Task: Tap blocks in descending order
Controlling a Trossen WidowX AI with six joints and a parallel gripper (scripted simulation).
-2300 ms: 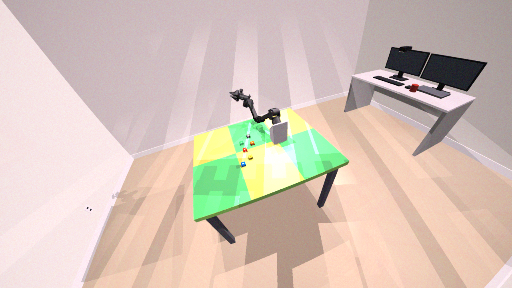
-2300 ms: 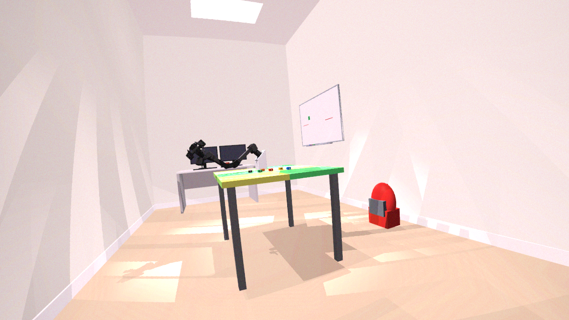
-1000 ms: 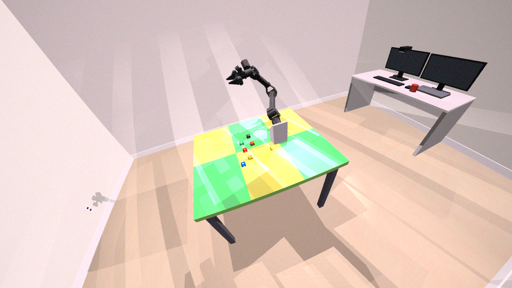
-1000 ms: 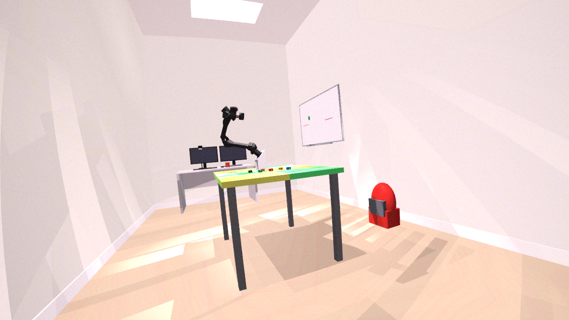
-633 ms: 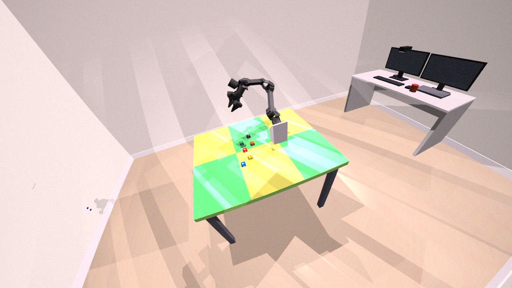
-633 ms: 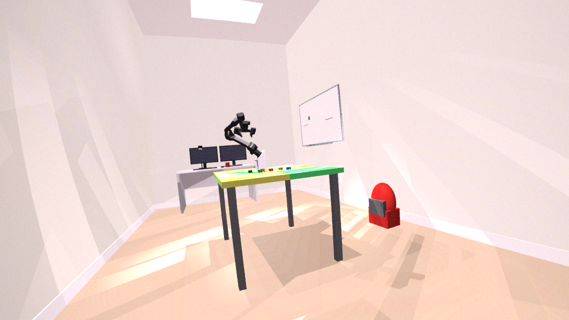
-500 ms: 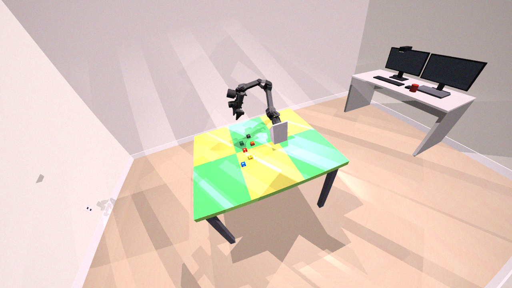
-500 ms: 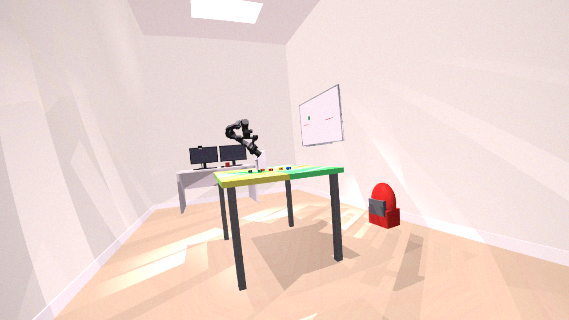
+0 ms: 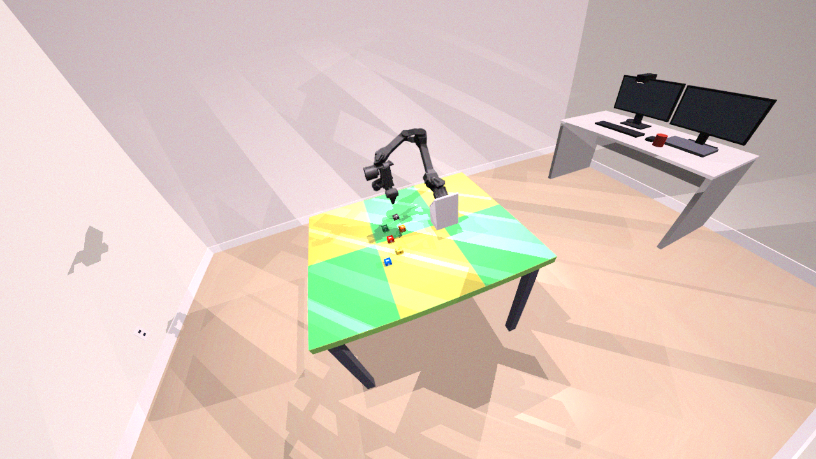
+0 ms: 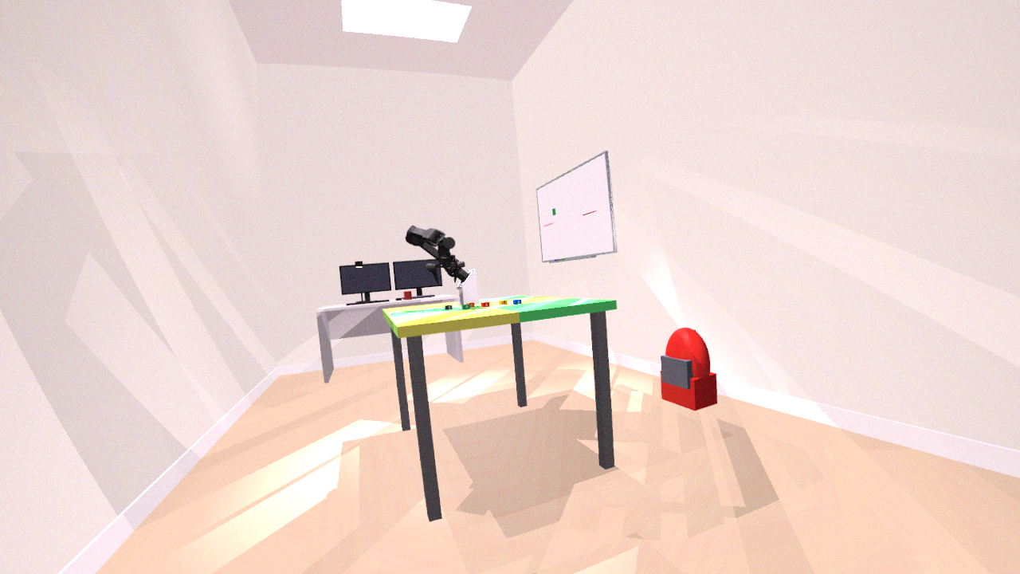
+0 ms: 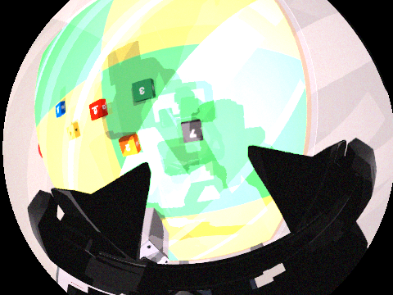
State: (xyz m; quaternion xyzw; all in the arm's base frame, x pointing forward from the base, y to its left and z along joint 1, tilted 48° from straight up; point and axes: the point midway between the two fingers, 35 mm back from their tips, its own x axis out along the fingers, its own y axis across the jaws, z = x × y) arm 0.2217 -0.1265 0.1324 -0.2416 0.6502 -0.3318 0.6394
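My gripper is open and empty, pointing down above the grey block, whose digit looks like a 7. In the wrist view that block lies beyond the gap between the fingertips. The dark green block seems to show 3. The orange block seems to show 2. The red block, yellow block and blue block have digits I cannot read surely.
The blocks stand close together on the green and yellow table. The white arm base stands to their right in the top view. A desk with two monitors is away from the table. Strong light streaks and arm shadows cross the tabletop.
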